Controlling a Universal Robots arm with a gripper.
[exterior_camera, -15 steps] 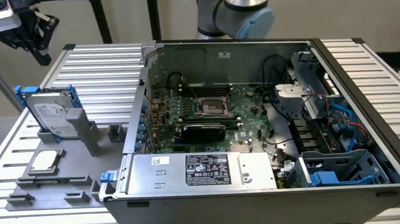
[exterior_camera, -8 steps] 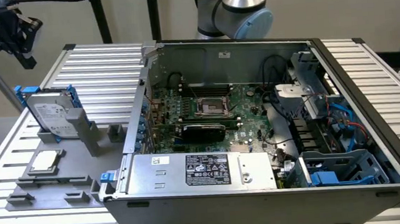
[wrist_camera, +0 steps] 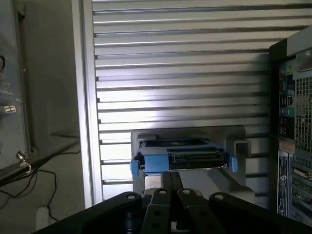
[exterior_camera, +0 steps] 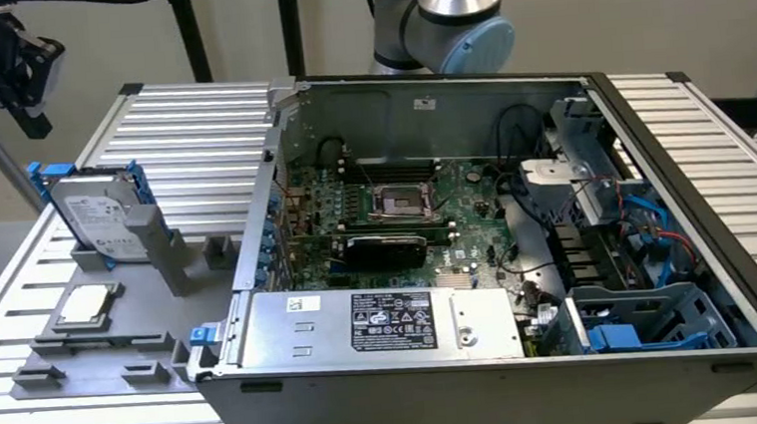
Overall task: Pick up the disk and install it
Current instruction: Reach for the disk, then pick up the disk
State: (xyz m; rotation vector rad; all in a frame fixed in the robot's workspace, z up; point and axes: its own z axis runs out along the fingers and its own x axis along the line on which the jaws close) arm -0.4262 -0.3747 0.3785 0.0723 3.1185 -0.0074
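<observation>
The disk (exterior_camera: 96, 220) stands on edge in a grey holder (exterior_camera: 155, 256) on the exterior view's left, its white label showing and a blue carrier frame along its edges. My gripper (exterior_camera: 33, 124) hangs well above it, a little toward the exterior view's left, shut with nothing in it. In the wrist view the black fingers (wrist_camera: 165, 183) are pressed together, and the disk (wrist_camera: 181, 157) lies beyond them, seen edge-on with its blue frame, sitting in the grey holder (wrist_camera: 234, 141).
An open computer case (exterior_camera: 698, 200) fills the middle and right, with a motherboard (exterior_camera: 398, 206), a silver power supply (exterior_camera: 386, 321) and blue drive bays (exterior_camera: 653, 325). A small square chip (exterior_camera: 84, 305) rests on the grey fixture (exterior_camera: 43, 380). All of it stands on a slatted aluminium table (exterior_camera: 199, 120).
</observation>
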